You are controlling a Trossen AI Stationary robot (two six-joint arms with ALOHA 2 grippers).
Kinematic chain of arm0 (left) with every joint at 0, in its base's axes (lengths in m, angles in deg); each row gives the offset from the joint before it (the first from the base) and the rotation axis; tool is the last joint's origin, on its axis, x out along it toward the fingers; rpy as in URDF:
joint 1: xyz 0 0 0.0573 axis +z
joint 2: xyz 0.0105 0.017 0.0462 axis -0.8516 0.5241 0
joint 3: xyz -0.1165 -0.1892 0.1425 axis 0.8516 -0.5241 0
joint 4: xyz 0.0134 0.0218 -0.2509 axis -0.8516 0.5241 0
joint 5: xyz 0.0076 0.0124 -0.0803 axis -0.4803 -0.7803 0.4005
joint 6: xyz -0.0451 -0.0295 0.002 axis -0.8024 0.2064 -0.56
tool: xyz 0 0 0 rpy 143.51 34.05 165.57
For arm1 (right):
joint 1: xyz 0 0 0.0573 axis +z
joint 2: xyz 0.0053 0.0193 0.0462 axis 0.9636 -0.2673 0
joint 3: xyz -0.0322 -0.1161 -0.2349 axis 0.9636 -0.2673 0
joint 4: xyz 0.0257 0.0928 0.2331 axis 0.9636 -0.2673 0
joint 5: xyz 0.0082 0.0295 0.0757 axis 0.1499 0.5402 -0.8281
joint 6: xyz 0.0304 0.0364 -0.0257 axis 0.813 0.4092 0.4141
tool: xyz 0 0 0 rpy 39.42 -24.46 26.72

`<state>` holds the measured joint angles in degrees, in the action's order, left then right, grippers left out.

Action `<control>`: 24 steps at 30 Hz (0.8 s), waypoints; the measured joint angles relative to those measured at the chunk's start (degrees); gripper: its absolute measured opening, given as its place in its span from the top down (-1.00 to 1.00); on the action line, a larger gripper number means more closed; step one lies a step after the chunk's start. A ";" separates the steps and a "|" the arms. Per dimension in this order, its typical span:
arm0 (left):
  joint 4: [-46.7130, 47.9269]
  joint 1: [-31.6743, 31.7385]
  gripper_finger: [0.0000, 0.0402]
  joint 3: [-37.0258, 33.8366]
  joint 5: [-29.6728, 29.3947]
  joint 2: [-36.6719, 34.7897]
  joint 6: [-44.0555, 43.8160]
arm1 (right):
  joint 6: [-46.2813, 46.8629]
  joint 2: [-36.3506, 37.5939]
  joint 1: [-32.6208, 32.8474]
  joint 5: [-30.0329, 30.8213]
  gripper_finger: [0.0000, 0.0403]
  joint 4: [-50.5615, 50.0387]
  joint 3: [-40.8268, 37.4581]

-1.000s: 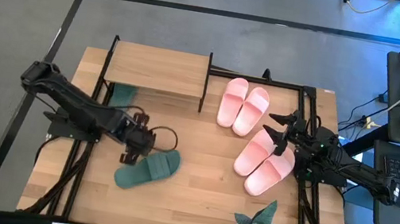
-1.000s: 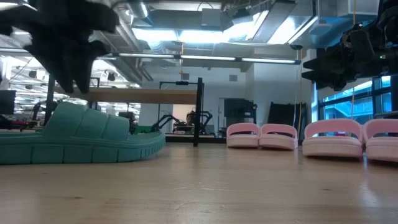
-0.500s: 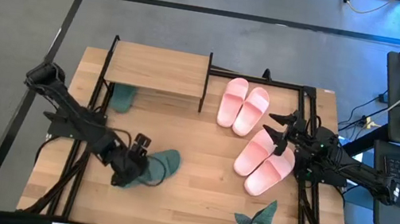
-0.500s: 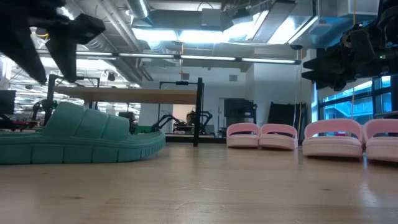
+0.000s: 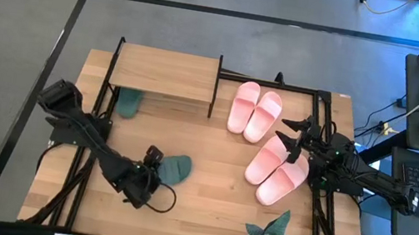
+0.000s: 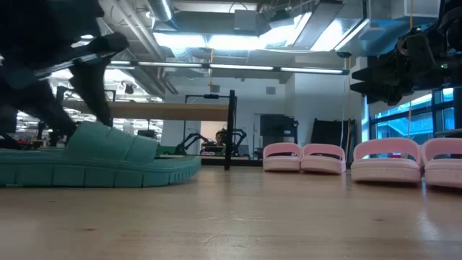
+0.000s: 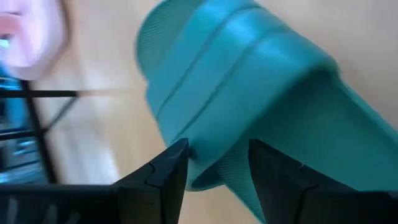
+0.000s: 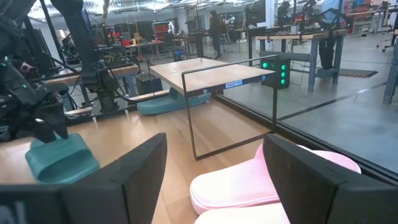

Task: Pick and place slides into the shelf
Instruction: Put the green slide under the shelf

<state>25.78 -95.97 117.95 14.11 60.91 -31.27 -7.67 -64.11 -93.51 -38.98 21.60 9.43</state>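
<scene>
A: The jaws of the left gripper [image 5: 148, 177] stand apart, low over the heel end of a dark green slide [image 5: 174, 168] near the front middle of the surface [image 5: 203, 209]. In the left wrist view the two dark fingers [image 7: 163, 174] sit either side of the slide's edge, not yet closed on it.

B: And the right gripper [image 5: 297, 140]?

A: Its jaws are also apart and hold nothing. It hangs above the nearer pink pair [image 5: 277, 169] on the right side.

B: So how much is done?

A: I judge very little. The other green slide [image 5: 128, 102] lies under the shelf [image 5: 164, 72], partly hidden by the plank top, so one slide looks placed. Five are left out: the green one at the left gripper, the nearer pink pair, and the farther pink pair [image 5: 254, 110] just beside the shelf's right legs.

B: Any brand or writing?

A: None I can read. The slides show no logo. In the right wrist view a small blue tag [image 8: 234, 84] sits on the shelf's edge, but its text is too small to make out.
</scene>
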 joint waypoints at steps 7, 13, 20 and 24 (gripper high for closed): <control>-1.05 0.22 0.20 0.00 -3.21 0.62 2.85 | -0.16 0.00 -0.01 0.00 -0.33 -0.02 0.00; -2.36 1.35 0.37 0.00 -3.50 0.62 4.32 | -0.20 0.00 0.00 0.00 -0.33 -0.02 0.00; -3.68 4.20 0.89 0.00 -1.37 0.57 4.41 | -0.22 0.00 -0.01 0.00 -0.33 -0.02 0.00; -3.24 6.33 0.95 0.00 -5.23 0.46 -2.24 | -0.22 0.00 0.01 0.00 -0.33 -0.02 0.00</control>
<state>22.54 -89.64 117.95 8.89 61.37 -33.50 -7.89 -64.11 -93.50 -38.98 21.57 9.43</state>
